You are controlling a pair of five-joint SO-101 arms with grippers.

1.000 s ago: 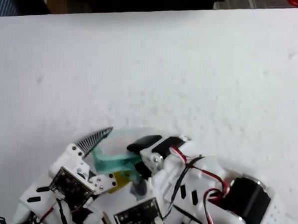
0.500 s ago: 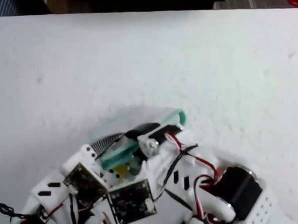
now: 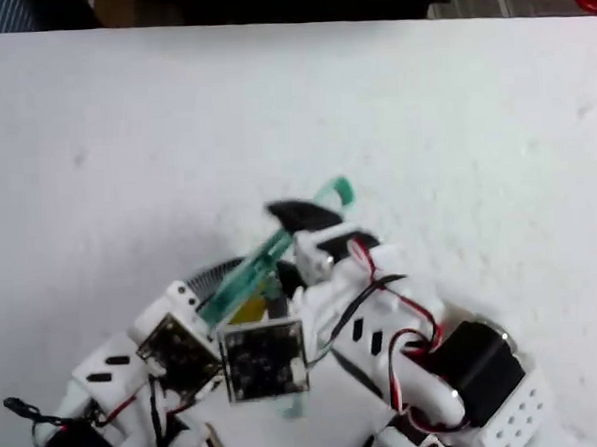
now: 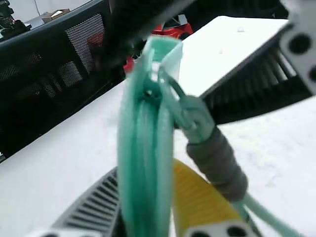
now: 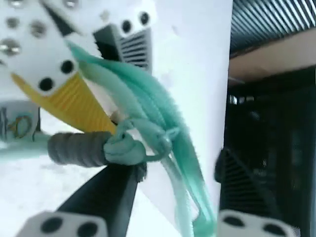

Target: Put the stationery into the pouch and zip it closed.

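Left gripper (image 4: 148, 210): fingers clenched on the translucent teal zip pouch (image 4: 143, 148), yellow ribbed finger (image 4: 197, 197) on one face, grey ribbed finger (image 4: 89, 210) on the other. The pouch stands edge-on between them.

Right gripper (image 5: 173, 197): fingers released. One black finger (image 5: 106, 197) sits under the zip pull and the second black finger (image 5: 237, 180) is well apart from it. The pouch edge runs through the gap and I can't see a clamp on it.

Zip pull is a grey sleeve (image 4: 217, 163) on a knotted teal cord (image 5: 131, 143). It hangs off the slider at the pouch's end, beside the yellow finger and lying against the right arm's black finger.

From the high view, the pouch shows as a thin tilted strip. One end is in the left gripper (image 3: 232, 287) and the other end pokes out past the right gripper (image 3: 299, 223). It looks lifted off the white worktop (image 3: 272, 105), but contact underneath is hidden by the arms. Both arms are crowded together at the near edge of the worktop, wrists almost touching.

Can't tell whether the zip is shut, or what is inside the pouch.
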